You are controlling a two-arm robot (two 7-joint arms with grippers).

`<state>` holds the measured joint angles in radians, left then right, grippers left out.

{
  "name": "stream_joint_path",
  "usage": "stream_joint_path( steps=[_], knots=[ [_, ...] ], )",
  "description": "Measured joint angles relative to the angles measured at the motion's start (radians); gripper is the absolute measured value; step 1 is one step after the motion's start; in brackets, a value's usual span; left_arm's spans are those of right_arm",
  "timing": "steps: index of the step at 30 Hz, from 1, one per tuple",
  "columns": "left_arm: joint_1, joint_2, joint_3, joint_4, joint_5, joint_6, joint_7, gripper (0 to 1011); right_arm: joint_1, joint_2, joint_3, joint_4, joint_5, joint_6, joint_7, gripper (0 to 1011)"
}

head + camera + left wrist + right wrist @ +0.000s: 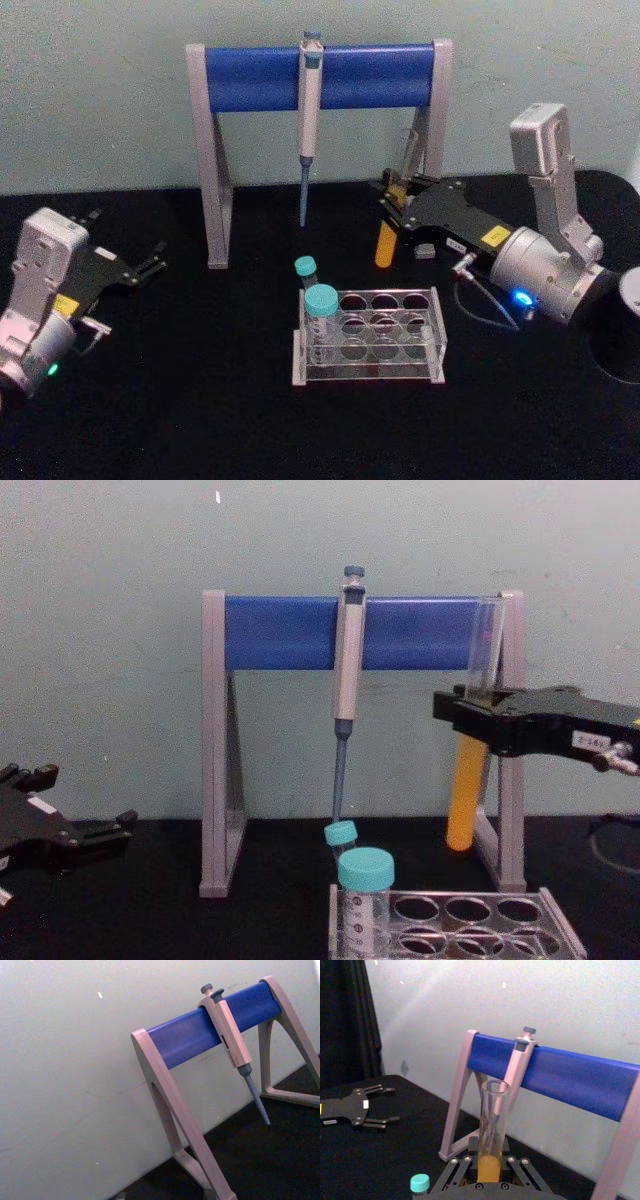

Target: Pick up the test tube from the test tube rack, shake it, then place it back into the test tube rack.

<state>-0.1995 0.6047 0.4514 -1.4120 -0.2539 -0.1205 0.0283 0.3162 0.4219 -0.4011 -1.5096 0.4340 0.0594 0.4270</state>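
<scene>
The black bench [200, 420] carries everything. At its back stands the pipette stand [250, 78], with 1 pipette [310, 95] hanging tip-down from the blue bar.

My right tool [472, 718] reaches in from the right, raised above the bench. It is clamped on the test tube [462, 800] at about mid-length. My left tool [394, 1105] rests low on the left, well apart from the work, with its 2 fingers spread and nothing between them.

The test tube rack [437, 340] sits at the bench's middle, in front of the stand.

The test tube hangs in the air behind the rack's right end, in front of the stand's right leg. Its long axis is close to upright, with the open mouth up and the rounded end down. Orange-yellow liquid fills its lower part.

2 teal-capped vials [321, 300] stand in the rack's left holes.
</scene>
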Motion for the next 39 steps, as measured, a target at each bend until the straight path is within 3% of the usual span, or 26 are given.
stream_joint_path(
  steps=[9, 14, 21, 27, 30, 39],
  knots=[
    [0.0, 0.0, 0.0, 0.0, 0.0, 0.0, 0.0, 1001, -0.048, 0.038, 0.037, -0.061, -0.015, 0.014, -0.027, 232],
    [0.0, 0.0, 0.0, 0.0, 0.0, 0.0, 0.0, 1001, -0.112, 0.097, 0.058, -0.149, -0.027, 0.062, -0.032, 232],
    [0.0, 0.0, 0.0, 0.0, 0.0, 0.0, 0.0, 1001, -0.142, 0.129, 0.05, -0.2, -0.011, 0.099, 0.013, 232],
    [0.0, 0.0, 0.0, 0.0, 0.0, 0.0, 0.0, 1002, -0.114, 0.115, 0.009, -0.185, 0.035, 0.103, 0.074, 232],
    [0.0, 0.0, 0.0, 0.0, 0.0, 0.0, 0.0, 1001, -0.081, 0.088, -0.013, -0.146, 0.053, 0.082, 0.09, 232],
    [0.0, 0.0, 0.0, 0.0, 0.0, 0.0, 0.0, 1001, -0.013, 0.019, -0.025, -0.04, 0.055, 0.014, 0.049, 232]
  ],
)
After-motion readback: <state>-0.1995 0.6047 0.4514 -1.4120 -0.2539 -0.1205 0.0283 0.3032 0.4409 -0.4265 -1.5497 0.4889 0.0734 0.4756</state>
